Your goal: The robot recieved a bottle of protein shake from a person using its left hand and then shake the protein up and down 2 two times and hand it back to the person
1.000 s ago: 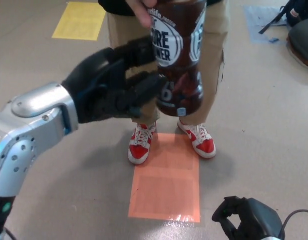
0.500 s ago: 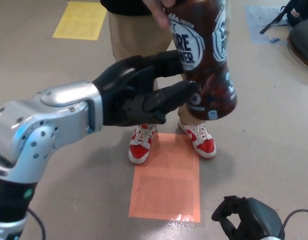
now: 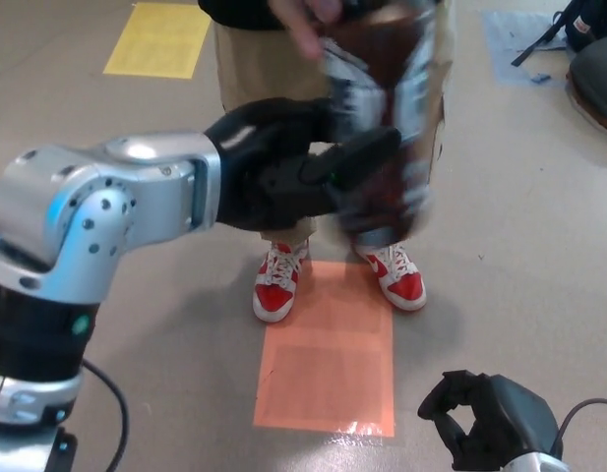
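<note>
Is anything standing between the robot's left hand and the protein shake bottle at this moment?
Nothing visible. The left hand is already at the bottle, its fingers reaching across the blurred lower body. A person's hand is at the bottle's top, above the robot's fingers, not between them and the bottle.

We see the bottle of protein shake (image 3: 387,118) as a dark brown plastic bottle with a white label, its lettering smeared past reading by motion blur. It stands roughly upright, the lower end a little toward our right, just beyond the fingertips of our left hand (image 3: 293,172), whose black fingers reach across its near side at mid-height. We cannot tell whether those fingers are pressing on it or only lie against it. Above our hand, the person's hand (image 3: 308,20) is at the bottle's top end, which runs out of the upper edge of the view.
</note>
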